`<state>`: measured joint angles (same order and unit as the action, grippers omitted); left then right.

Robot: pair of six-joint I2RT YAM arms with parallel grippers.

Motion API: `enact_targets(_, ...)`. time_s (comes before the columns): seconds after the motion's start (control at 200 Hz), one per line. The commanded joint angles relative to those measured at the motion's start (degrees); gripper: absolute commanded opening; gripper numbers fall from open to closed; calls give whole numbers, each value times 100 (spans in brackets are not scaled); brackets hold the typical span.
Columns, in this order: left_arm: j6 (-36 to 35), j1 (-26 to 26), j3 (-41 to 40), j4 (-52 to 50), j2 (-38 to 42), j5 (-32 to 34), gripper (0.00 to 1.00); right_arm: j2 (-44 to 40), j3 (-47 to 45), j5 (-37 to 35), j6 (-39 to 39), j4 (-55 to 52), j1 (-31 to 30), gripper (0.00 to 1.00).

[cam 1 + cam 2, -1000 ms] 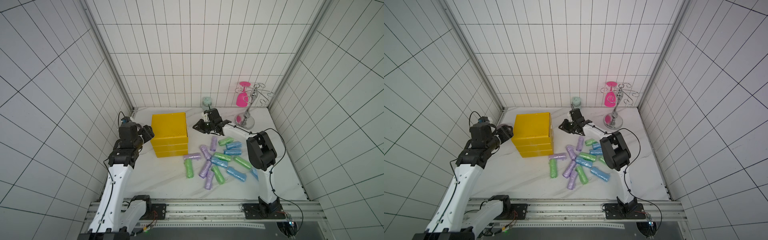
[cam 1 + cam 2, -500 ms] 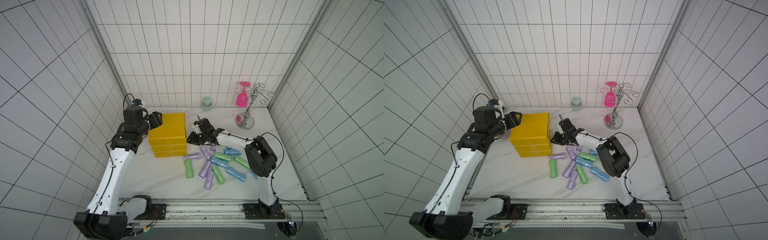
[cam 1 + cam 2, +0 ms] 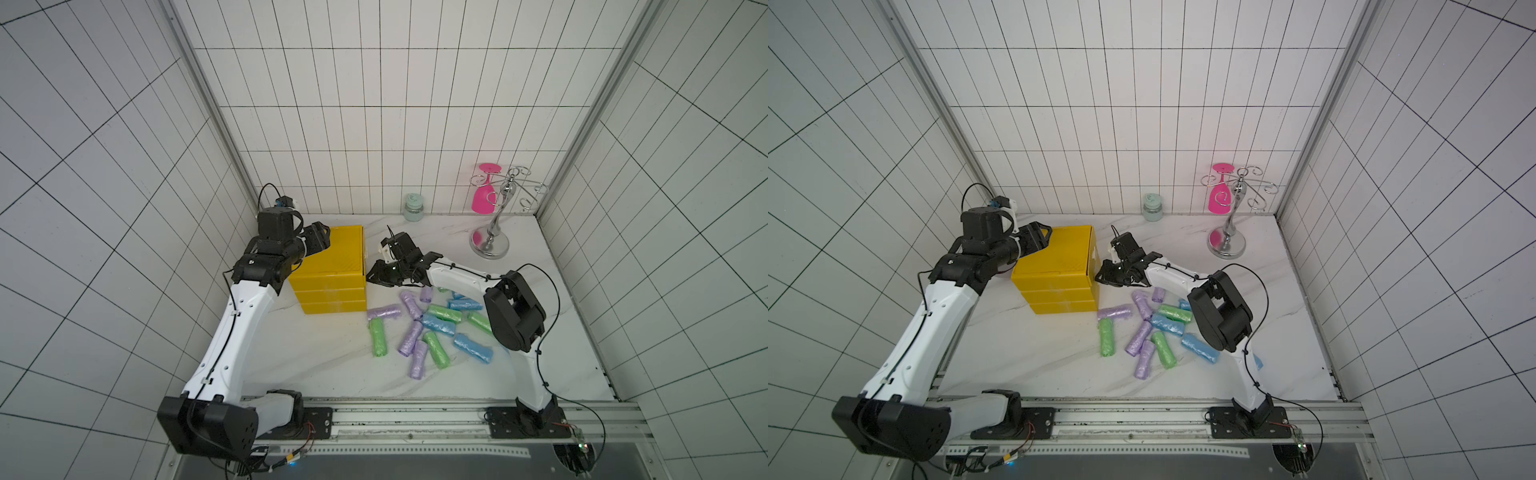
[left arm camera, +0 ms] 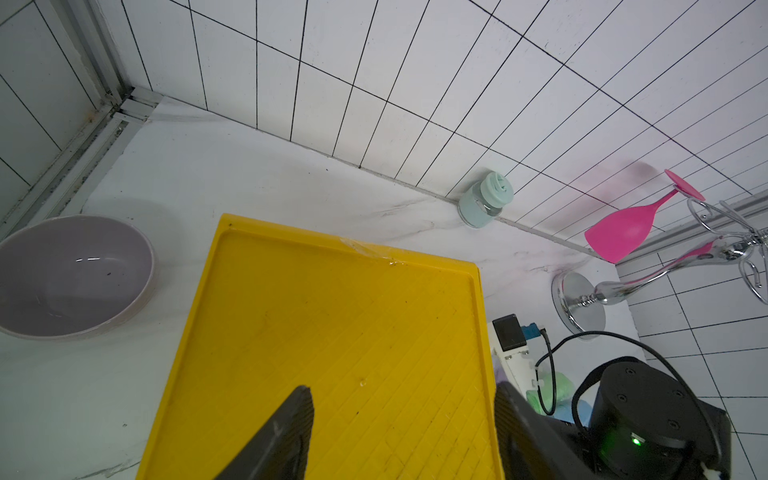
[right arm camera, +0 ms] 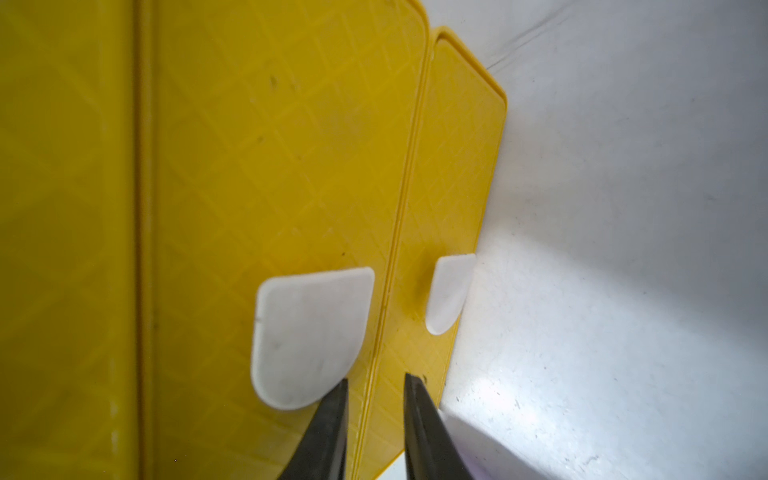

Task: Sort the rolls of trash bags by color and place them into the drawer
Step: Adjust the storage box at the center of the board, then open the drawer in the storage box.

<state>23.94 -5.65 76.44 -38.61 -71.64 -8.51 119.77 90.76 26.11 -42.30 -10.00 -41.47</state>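
1. Crinkled plastic trash-bag rolls [image 3: 438,326] in green, blue and lilac: loose on white marble desk [image 3: 316,357], near right gripper [image 3: 372,276], at its five o'clock.
2. Right gripper: narrow gap, empty, tips at front of yellow plastic three-drawer box [image 3: 332,257], beside white handle tab [image 5: 307,336].
3. Left gripper [image 4: 401,388]: wide, empty, above box top.

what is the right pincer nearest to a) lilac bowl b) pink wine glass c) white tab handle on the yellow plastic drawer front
c: the right pincer has its tips beside a white tab handle on the yellow plastic drawer front.
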Motion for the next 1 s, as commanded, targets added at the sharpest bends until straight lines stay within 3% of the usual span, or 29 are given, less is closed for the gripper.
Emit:
enact_targets(0.0,-164,-24,156,-13,-27,170,67,-695,-458,-137,127,-96,132,29)
enact_targets(0.165,-296,105,71,-103,148,1104,67,-1469,-854,-525,476,-500,318,37)
enact_targets(0.34,-262,640,-195,-14,250,815,67,-1797,-684,-854,701,-840,381,45)
enact_targets(0.765,-303,811,-827,311,32,834,66,-720,1372,-607,662,-1429,346,49)
enact_targets(0.994,-245,932,-969,430,-26,747,65,-278,1967,-467,610,-1588,274,49)
